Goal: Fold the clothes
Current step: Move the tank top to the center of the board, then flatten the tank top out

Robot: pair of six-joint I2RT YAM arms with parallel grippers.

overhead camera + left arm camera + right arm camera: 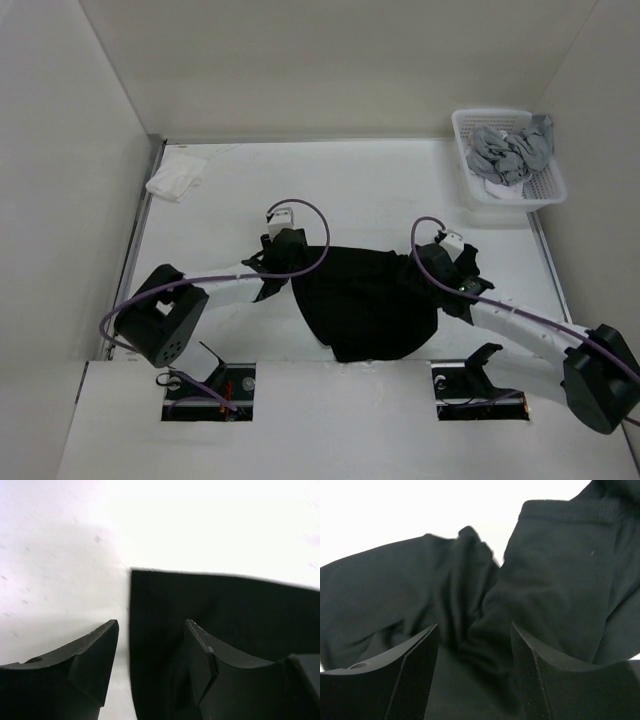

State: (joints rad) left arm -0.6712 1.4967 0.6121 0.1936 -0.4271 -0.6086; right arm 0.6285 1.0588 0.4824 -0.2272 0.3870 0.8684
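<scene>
Left pincer [150, 635] and right pincer [472, 635] gape at black garment [365, 300], basket [478, 196] well apart.

The clothes [365, 305] are thin black cloth, matt and softly creased, with a ribbed hem band in the right wrist view. The tabletop [380, 190] is white, smooth and faintly speckled. The left gripper [151, 625] and right gripper [473, 626] look like matt black plastic. At the far right corner, a white perforated plastic basket [545, 192] holds crumpled grey cloth [512, 150]. At the far left corner lies a rumpled white cloth [177, 178].
</scene>
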